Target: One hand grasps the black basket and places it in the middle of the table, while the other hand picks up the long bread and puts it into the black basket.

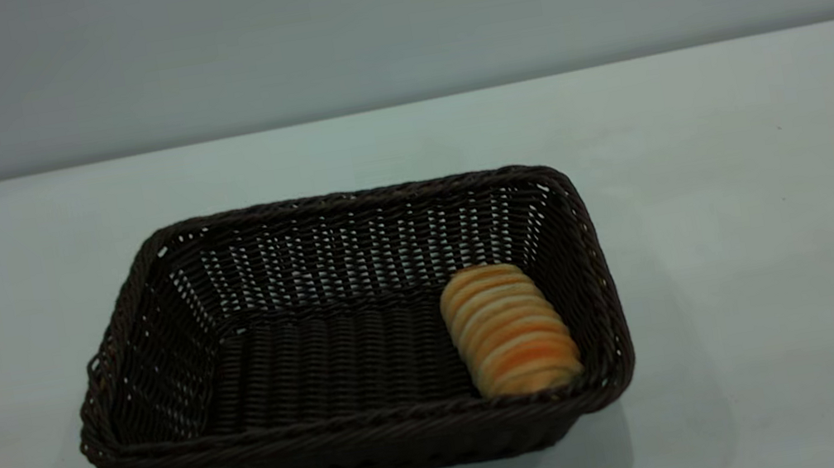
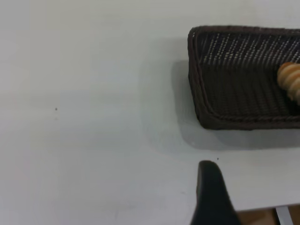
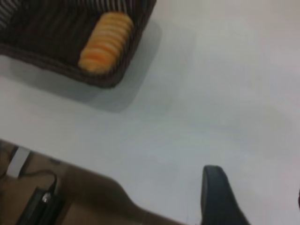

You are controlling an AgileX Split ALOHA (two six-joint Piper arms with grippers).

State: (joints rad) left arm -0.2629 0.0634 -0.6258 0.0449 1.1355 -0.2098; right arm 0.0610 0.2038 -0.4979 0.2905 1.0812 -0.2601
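Basket (image 1: 155, 376) sits mid-worktop (image 1: 757, 213); bread (image 1: 510, 328) lies inside at its 4 o'clock corner, against the wall. Bread looks light and soft: grip across its middle, gently. Basket stiff, light: take the rim. Nothing else nearby. Both tools off the worktop's edge, away from the basket; grip state: both open.

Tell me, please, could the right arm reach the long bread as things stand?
Probably yes: the long bread lies uncovered at the black basket's right end, open from above, and the right gripper hangs over bare table nearby.
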